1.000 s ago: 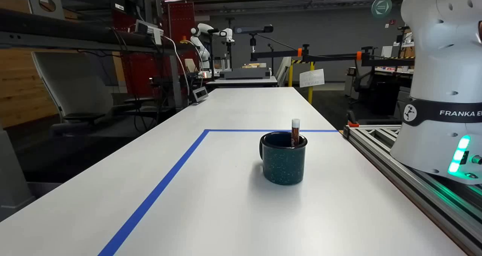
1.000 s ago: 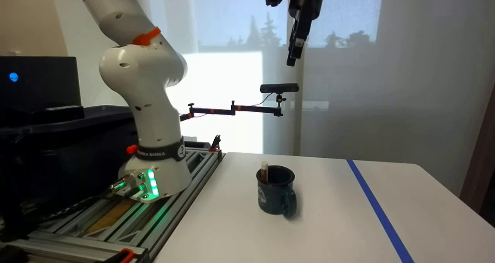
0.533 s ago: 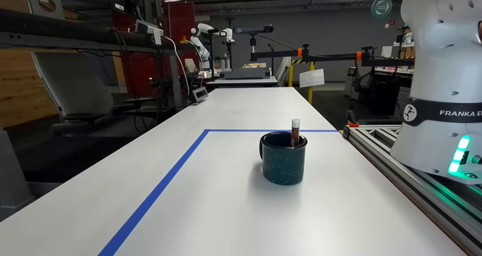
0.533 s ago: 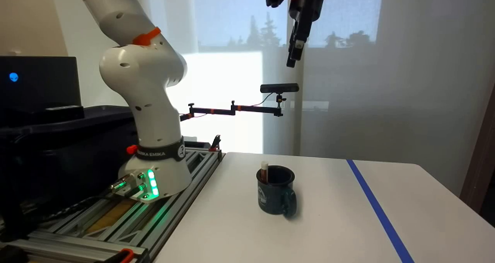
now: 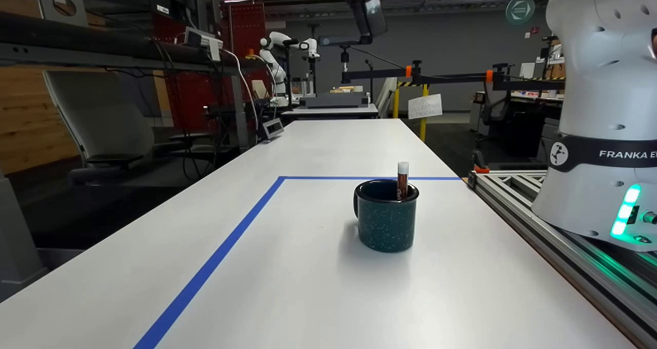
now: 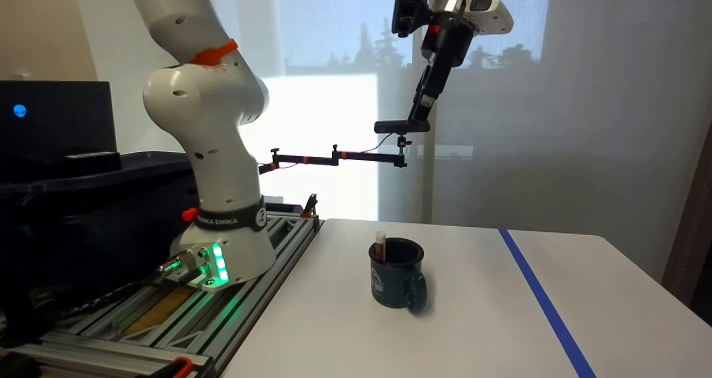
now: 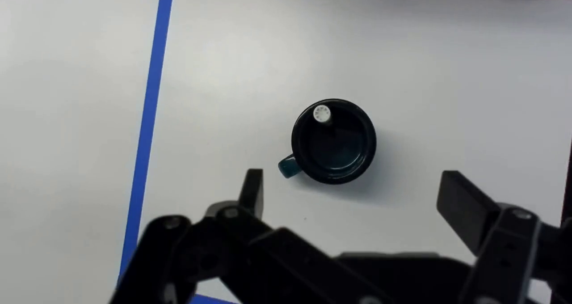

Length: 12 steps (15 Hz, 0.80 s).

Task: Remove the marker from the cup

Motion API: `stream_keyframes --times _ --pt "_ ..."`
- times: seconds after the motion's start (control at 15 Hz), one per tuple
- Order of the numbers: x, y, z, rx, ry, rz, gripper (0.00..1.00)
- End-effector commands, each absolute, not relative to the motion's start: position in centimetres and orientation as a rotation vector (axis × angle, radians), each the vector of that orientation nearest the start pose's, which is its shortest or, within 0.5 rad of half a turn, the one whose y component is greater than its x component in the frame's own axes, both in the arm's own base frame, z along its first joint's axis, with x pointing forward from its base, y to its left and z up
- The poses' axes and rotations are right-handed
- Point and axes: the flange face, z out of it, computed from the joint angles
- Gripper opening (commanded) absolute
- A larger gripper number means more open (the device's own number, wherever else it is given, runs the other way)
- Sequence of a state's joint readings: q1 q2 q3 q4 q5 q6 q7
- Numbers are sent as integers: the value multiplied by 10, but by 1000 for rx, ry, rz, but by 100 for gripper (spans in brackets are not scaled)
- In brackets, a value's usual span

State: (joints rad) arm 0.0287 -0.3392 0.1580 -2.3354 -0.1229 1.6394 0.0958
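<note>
Black two-fingered gripper (image 7: 351, 179) hangs holding nothing, its fingers spread wide, high above the thin, dark reddish-brown marker (image 5: 402, 181) with a white end. The marker stands nearly upright inside a squat, speckled teal-green cup (image 5: 387, 226); from the gripper, it is just inside the rim (image 7: 372, 144) on the far side, off toward the handle (image 7: 289, 166). Among the risks: should the gripper come down short, it would likely strike the near rim and tip the cup; off-centre, the handle-side finger (image 7: 253, 190) could touch first and roll the marker along the wall; closing too low may pinch wall and marker together. Rim and handle are the probable obstacles.

Below the gripper, a white desk (image 7: 469, 94) carries the cup. Blue tape (image 7: 147, 111) runs outside the handle-side finger; a silver metal rail (image 6: 239, 314) edges the desk beyond the cup. A black, bar-shaped camera (image 6: 392, 127) overlaps the fingertips in an exterior view, its nearness unclear.
</note>
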Motion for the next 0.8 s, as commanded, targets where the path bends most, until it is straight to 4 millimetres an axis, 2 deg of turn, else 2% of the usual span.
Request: stream_keyframes --times 0.0,0.2,0.4,0.73 --pt "401 61 418 -3296 -184 659 100" --pt "403 55 393 -3269 -209 728 100" --pt "401 49 369 -3268 -224 707 100" --pt "387 34 332 -3260 -221 683 100"
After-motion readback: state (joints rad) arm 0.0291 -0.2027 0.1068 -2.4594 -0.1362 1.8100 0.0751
